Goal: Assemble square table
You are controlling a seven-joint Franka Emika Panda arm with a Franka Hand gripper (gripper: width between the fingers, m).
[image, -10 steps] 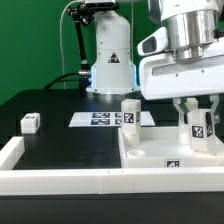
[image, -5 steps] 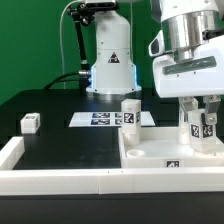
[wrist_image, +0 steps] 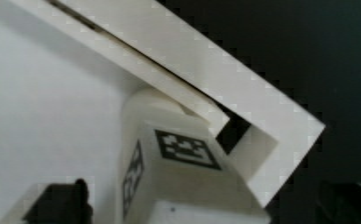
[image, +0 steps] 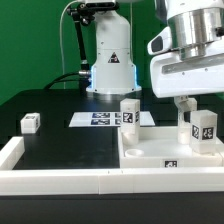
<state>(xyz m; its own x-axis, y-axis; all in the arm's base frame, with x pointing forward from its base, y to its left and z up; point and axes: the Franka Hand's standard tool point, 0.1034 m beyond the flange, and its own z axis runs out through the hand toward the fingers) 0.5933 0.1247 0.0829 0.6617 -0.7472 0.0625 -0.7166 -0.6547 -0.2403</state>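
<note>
The square table slab [image: 150,160] lies white and tray-like at the exterior view's lower right, with a tag on its front side. Three leg posts stand upright on it, one near its far left corner [image: 129,114] and two at the right [image: 203,128]. My gripper [image: 203,104] hangs just above the nearer right post, open, with one finger [image: 186,104] showing and nothing held. In the wrist view the nearer right post [wrist_image: 180,160] stands between my spread jaws over the slab [wrist_image: 44,110], with a dark finger [wrist_image: 60,203] on each side of it.
A small white tagged part [image: 29,123] lies on the black table at the exterior view's left. The marker board [image: 100,119] lies behind the slab. A long low white wall [image: 60,181] runs along the front. The robot base [image: 110,60] stands at the back.
My gripper has opened at the nearer right leg post, where its fingers stood around it. The post stays upright on the slab.
</note>
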